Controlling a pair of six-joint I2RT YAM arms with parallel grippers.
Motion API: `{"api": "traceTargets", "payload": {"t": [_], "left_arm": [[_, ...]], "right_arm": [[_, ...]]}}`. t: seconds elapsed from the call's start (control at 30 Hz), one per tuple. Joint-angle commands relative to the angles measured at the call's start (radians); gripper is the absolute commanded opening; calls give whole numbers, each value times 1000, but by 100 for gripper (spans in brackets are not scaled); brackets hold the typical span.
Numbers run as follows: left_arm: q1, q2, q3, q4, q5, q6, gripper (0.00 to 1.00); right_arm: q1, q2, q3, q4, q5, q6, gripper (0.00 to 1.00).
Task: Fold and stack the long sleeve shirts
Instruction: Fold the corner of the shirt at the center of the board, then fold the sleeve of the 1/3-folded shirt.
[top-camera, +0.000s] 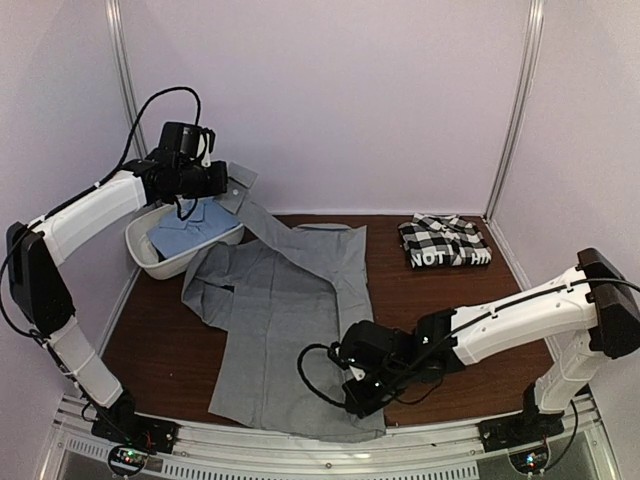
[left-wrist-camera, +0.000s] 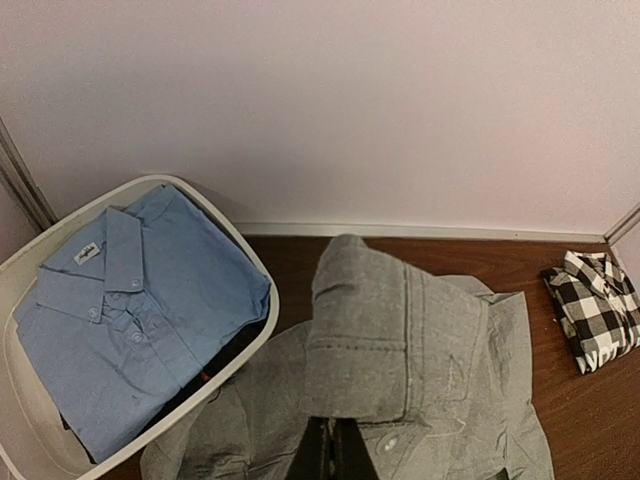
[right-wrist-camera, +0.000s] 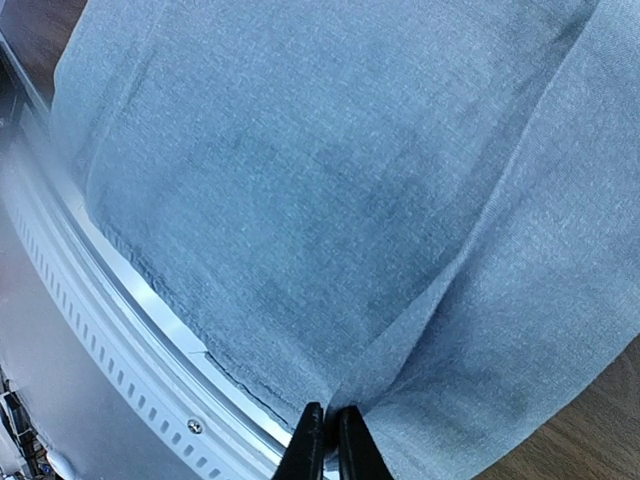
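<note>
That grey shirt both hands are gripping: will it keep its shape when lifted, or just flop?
Probably flops: the grey shirt sags from the left hand, its cuff folded over limply. Likely light too, since the right hand pinches only a thin fold at its near edge.

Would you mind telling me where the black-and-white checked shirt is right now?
In the top view the black-and-white checked shirt lies folded at the far right corner of the table, right of the spread grey shirt.

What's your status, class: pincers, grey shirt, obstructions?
Left pincer shut on cuff of grey shirt, held up. Right pincer shut on its near hem. White tub beside sleeve; checked shirt folded far right.
</note>
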Motion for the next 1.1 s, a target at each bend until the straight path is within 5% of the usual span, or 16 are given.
{"api": "traceTargets", "payload": {"t": [0.0,0.3,0.57,0.77,1.07], "left_arm": [[9,15,5,11,-11,15,0],[9,21,-29,29,122,27,0],[-1,-21,-105,118,293,58,0],[-6,-35,-118,129,255,48,0],[-6,-35,-80,56,84,17,0]], "right_arm": [[-17,24,34,40,-19,-10,10],[-64,-47,27,43,9,-19,44],[-289,-258,-42,54,125,6,64],[-424,-303,-95,148,137,20,62],[-554,-134,-81,406,-24,-4,40]]}}
